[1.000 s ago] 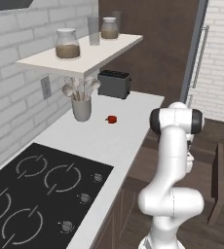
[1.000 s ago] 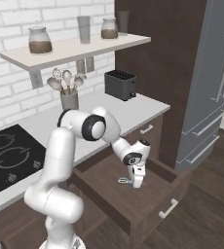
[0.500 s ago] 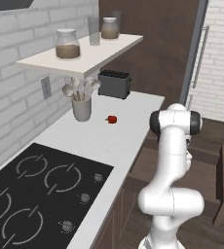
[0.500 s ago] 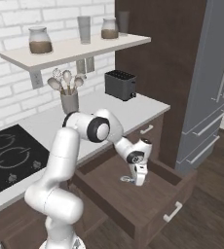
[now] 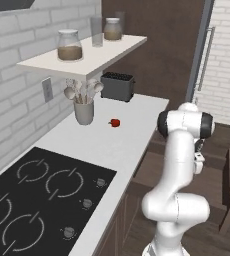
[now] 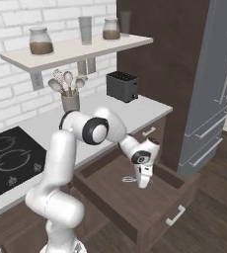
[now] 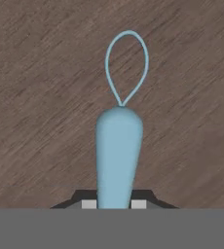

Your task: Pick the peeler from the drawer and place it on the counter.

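Gripping the peeler (image 7: pixel 119 151) inside the open drawer (image 6: pixel 135 207), so the pick step of the task seems just made and the lift not yet begun. Fingers (image 7: pixel 138 204) clamped on the lower end of the light blue handle, one pale pad showing at each side of it at the bottom of the hand view. Handle running up and away from the pads, ending in a thin blue wire loop that lies over the dark wood grain of the drawer floor. Cannot tell from this view whether the tool touches the floor or hangs just above it.

Seen from the right base view, gripper (image 6: pixel 143 184) pointing down into the middle of the drawer, with a small pale piece of the tool sticking out just beside it.

Next move, as a judgement: raising the hand straight up until clear of the drawer walls, then carrying over to the white table (image 5: pixel 112 142) and setting the tool down on a bare part. Good to keep away from the small red thing (image 5: pixel 115 122), the utensil cup (image 5: pixel 84 111) and the cooktop (image 5: pixel 42 197). Possible risk of the slender handle turning between the pads, because held near one end only.
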Controlling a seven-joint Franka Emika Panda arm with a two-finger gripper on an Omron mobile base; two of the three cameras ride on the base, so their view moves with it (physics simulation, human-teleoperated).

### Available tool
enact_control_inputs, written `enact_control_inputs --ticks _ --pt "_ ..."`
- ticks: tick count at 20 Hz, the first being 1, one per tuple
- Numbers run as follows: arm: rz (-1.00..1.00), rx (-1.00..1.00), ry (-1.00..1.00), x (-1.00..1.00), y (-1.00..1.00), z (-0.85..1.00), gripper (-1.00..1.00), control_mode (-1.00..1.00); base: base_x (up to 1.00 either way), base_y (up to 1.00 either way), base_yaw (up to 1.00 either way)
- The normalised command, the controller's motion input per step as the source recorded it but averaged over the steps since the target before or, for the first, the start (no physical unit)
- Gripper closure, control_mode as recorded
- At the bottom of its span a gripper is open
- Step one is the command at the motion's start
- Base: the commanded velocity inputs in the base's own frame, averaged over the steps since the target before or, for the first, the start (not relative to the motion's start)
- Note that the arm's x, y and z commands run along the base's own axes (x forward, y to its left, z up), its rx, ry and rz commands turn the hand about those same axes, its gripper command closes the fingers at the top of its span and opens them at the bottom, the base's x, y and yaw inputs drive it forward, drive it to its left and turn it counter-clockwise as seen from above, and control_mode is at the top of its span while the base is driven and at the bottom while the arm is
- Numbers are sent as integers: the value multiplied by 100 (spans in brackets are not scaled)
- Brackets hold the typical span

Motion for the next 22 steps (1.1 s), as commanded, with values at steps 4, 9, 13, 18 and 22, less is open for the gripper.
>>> enact_control_inputs --ticks 4,9,13,18,22 --pt "-18 0 -9 -76 -3 100 100 -100 0 0 0" --pt "-18 1 0 -21 0 100 100 -100 0 0 0" --pt "-17 8 6 0 -1 100 100 -100 0 0 0" --pt "-9 15 12 0 -5 100 100 -100 0 0 0" --pt "-3 15 6 0 79 91 100 -100 0 0 0"
